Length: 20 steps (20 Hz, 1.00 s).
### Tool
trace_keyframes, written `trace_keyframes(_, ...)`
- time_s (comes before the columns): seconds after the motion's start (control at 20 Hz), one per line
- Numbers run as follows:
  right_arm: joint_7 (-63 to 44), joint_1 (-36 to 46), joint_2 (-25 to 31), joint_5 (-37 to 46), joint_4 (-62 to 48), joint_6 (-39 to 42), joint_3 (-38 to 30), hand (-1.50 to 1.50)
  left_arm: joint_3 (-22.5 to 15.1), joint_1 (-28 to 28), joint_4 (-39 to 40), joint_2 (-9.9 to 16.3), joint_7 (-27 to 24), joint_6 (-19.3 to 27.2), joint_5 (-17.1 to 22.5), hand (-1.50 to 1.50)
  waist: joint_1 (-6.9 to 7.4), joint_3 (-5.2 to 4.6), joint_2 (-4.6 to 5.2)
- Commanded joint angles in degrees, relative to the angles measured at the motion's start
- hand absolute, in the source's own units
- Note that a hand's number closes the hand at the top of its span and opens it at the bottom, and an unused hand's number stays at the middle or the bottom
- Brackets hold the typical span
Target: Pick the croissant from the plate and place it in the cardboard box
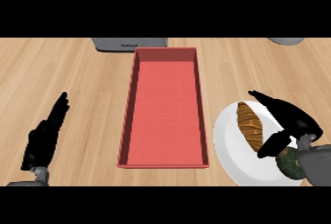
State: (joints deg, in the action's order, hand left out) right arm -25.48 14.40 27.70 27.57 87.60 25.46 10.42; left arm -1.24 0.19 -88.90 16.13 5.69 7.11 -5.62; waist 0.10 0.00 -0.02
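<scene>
**Croissant on plate, right hand closing in; box stands ready**

Right hand [291,120]: over the plate's right side, fingers stretched toward the far rim, thumb dropped toward the near end of the croissant. Fingers and thumb stand apart with nothing between them; whether the thumb touches the pastry cannot be told.

Croissant [251,126]: golden brown, long and tapered, lying lengthwise on the plate's left half, just beside the hand. Judged light, soft and flaky, with a crust that would crush or shed under a hard squeeze. The thick middle looks the best place to take hold, fingers on one long side and thumb on the other; the thin tips would likely bend or break.

Plate [227,148]: white, round, near the surface's right edge, close beside the box's near right corner. Holds the croissant and, partly hidden under the right wrist, a dark greenish round item [291,164] that cannot be identified.

Cardboard box [165,109]: red, long and narrow, open-topped, at the middle of the surface, running from near to far. Nothing lies in it. Its walls are low, so the lift over the rim should be short.

Left hand [45,135]: near the surface's left edge, fingers straight, resting, holding nothing.

Far edge: a grey appliance [129,43] behind the box and a grey object [286,40] at the far right corner, both cut off.
</scene>
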Motion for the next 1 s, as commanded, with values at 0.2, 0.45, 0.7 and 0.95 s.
trace_keyframes(0.2, 4.7, 0.0, -5.4, 6.6, -5.7, -1.7, -2.1, -1.50, 1.1, 2.9, -1.4, -2.3, -1.8, -2.4, -1.7, 0.00, 0.11, 0.01, 0.02)
trace_keyframes(0.45, 3.7, -3.6, -6.1, 8.1, 0.4, 1.6, -3.8, -1.50, 1.5, 4.2, -3.0, -4.4, -0.9, -1.5, -4.2, 0.00, 0.00, 0.00, -0.03)
trace_keyframes(0.7, 7.5, -0.4, -7.5, 11.9, -6.9, 0.8, -3.3, -1.50, 2.0, 3.7, -3.4, -4.2, -0.3, -4.0, -4.2, 0.00, 0.13, 0.01, -0.01)
trace_keyframes(0.95, 8.3, -3.8, -9.1, 12.0, -5.2, 1.7, -4.4, 1.50, 3.7, 0.0, 1.6, -4.8, -2.7, -4.2, -5.1, 0.00, -0.06, 0.00, 0.01)
